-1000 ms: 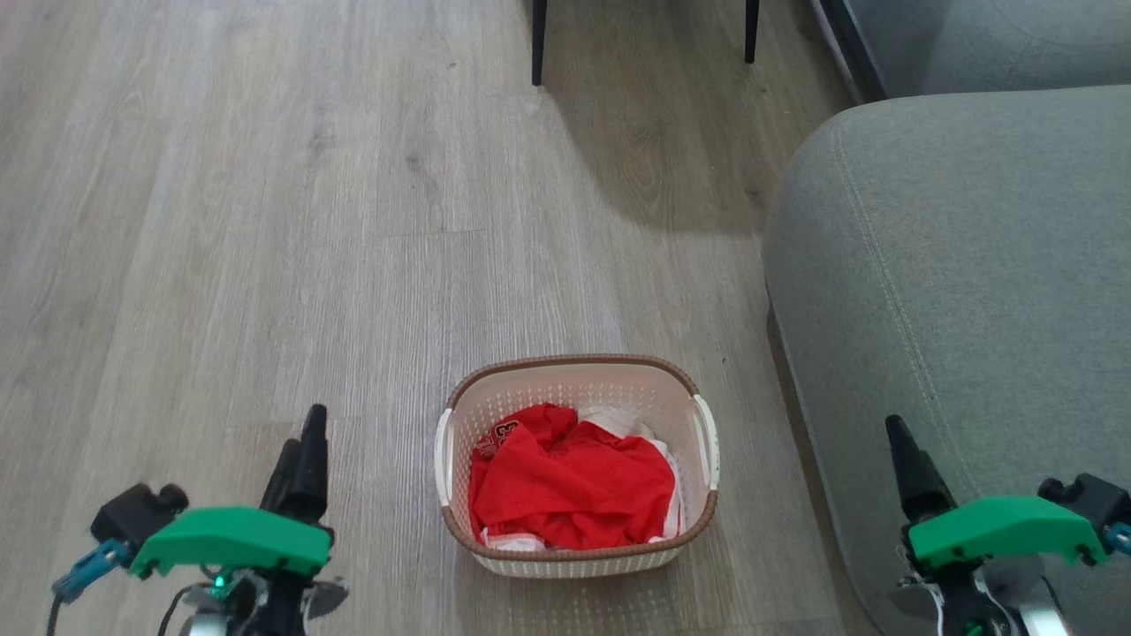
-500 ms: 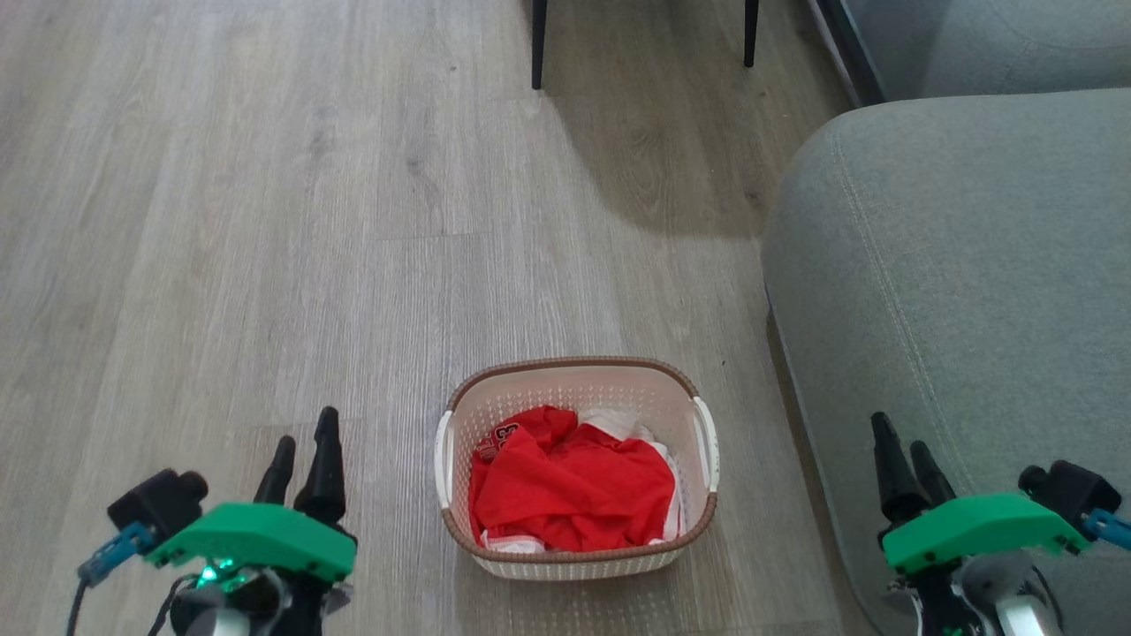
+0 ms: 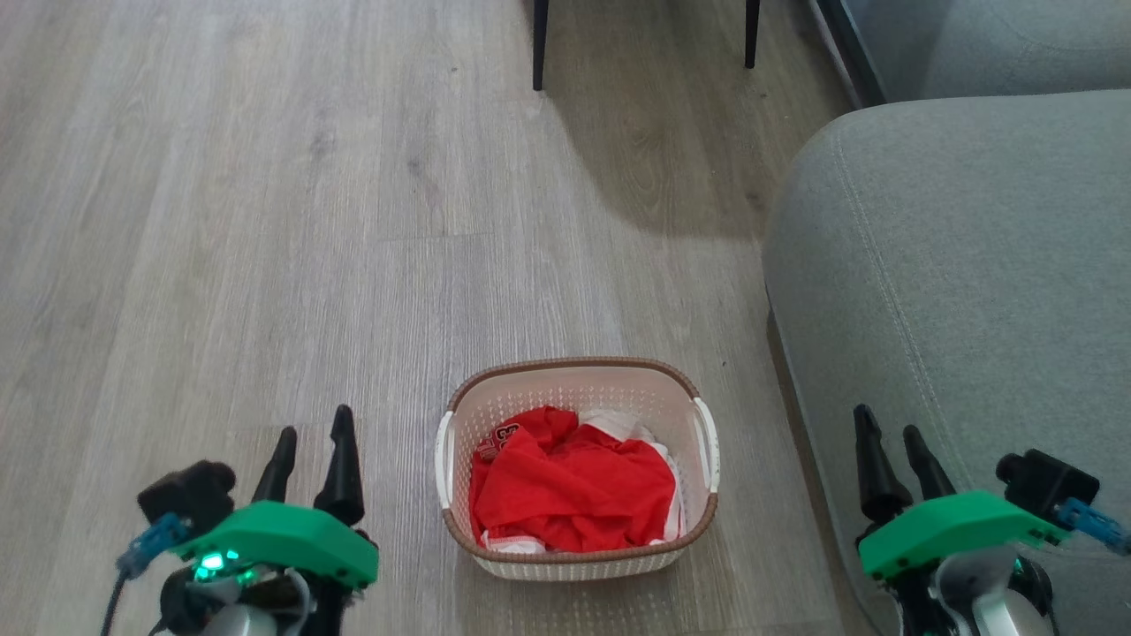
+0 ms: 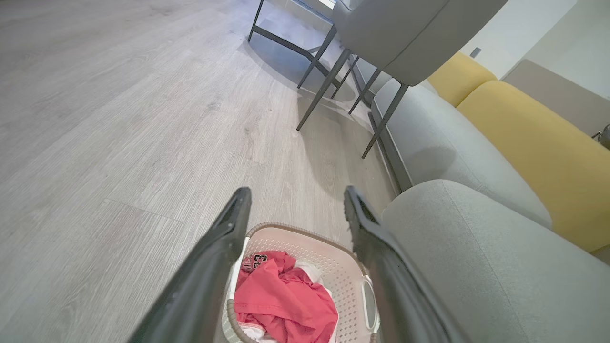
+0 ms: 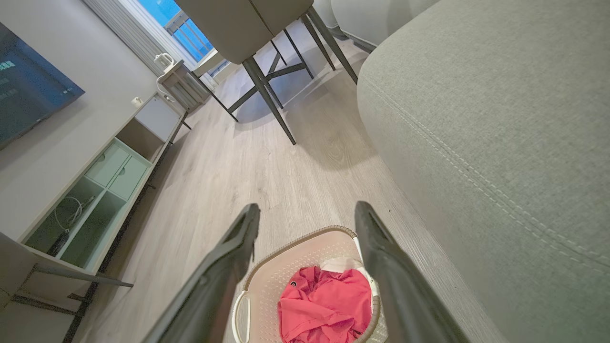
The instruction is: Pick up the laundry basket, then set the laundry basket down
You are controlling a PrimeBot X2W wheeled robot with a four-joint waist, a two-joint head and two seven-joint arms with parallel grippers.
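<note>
Head view first: over the last second both arms have drifted inward. The left gripper (image 3: 315, 424) and right gripper (image 3: 887, 422) now have their fingers spread apart and hold nothing. The laundry basket (image 3: 574, 389) sits untouched on the wood-look floor (image 3: 265, 221) between them, with red clothes (image 3: 565, 486) inside (a white handle (image 3: 443, 455) faces each arm). I read this as lining up for a two-sided lift. The grey sofa (image 3: 954, 265) crowds my right arm, and chair legs (image 3: 537, 44) stand beyond.
</note>
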